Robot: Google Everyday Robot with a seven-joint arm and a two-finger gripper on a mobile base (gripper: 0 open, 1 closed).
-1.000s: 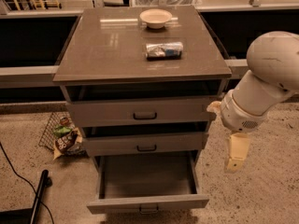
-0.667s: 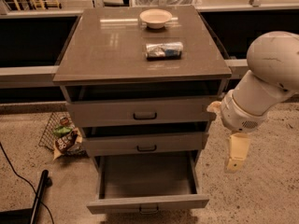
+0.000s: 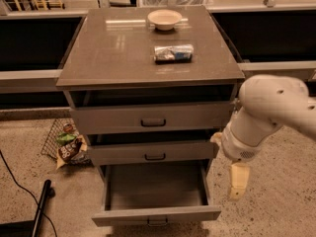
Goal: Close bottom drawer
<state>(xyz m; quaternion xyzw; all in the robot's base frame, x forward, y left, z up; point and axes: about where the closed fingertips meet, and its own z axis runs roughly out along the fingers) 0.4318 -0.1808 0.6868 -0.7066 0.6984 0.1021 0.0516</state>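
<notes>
jaws right of open bottom drawer (image 3: 155, 214)

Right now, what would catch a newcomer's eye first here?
The bottom drawer stands pulled far out and empty, low in the grey cabinet. The robot's bulky white arm fills the right side, its gripper hanging beside the drawer's right edge. On top sit a bowl and a can on its side.

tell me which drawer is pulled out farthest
The bottom drawer: its inside shows, while the middle drawer and top drawer barely stick out. The gripper hangs right of it.
</notes>
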